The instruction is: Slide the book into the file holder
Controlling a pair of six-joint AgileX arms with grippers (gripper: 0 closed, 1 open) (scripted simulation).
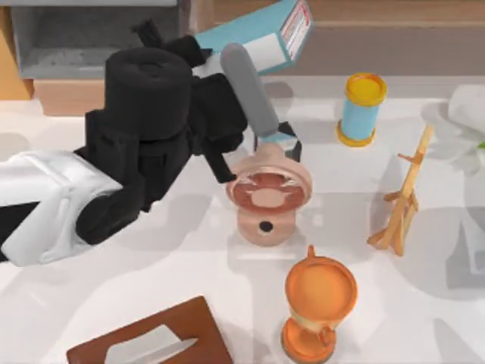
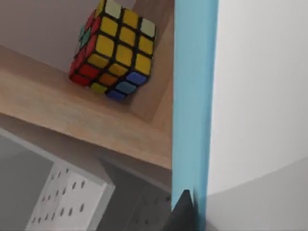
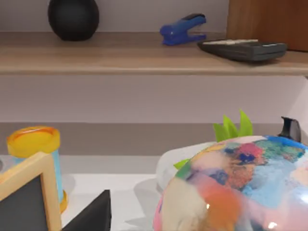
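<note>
The left gripper [image 2: 185, 211] is clamped on the teal book [image 1: 258, 38], holding it lifted and tilted at the table's far edge. Just beyond, left, sits the grey file holder [image 1: 45, 61]. The tilted book might catch its wall.

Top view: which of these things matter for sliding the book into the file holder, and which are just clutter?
Job:
- book, held up by the left gripper
- file holder

Lying about:
- blue cylinder
- orange cup
- wooden stand
- tissue box
- puzzle cube
</note>
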